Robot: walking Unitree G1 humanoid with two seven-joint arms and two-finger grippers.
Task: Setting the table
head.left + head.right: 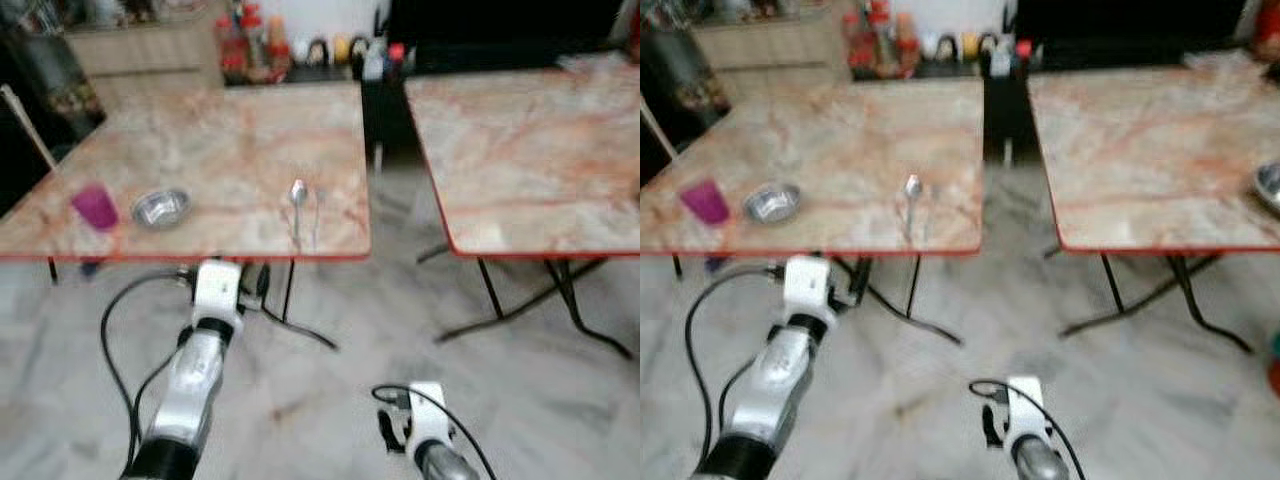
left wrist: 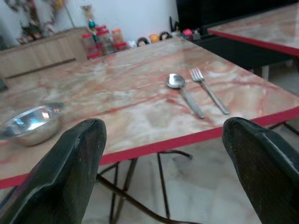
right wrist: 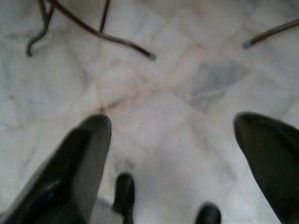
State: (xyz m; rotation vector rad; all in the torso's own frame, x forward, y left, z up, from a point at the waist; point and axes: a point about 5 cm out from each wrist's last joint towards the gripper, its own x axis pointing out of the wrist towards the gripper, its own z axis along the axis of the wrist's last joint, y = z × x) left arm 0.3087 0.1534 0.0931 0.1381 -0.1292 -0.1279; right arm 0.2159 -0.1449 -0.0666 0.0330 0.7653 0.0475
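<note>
On the left marble-patterned table (image 1: pixel 200 140) with a red edge lie a purple cup (image 1: pixel 95 207), a small steel bowl (image 1: pixel 161 208), a spoon (image 1: pixel 298 195) and a fork (image 1: pixel 316 215) beside it. My left arm (image 1: pixel 215 290) is raised just short of that table's front edge. In the left wrist view, the left gripper (image 2: pixel 164 127) is open and empty, facing the bowl (image 2: pixel 30 123), spoon (image 2: pixel 180 86) and fork (image 2: pixel 208 88). My right gripper (image 3: pixel 172 120) hangs low, open and empty, pointing at the floor.
A second matching table (image 1: pixel 530 150) stands to the right across a narrow gap, with another steel bowl (image 1: pixel 1270 185) at its right edge. Bottles and jars (image 1: pixel 250 45) line the back counter. Folding table legs (image 1: pixel 560 300) reach out over the marble floor.
</note>
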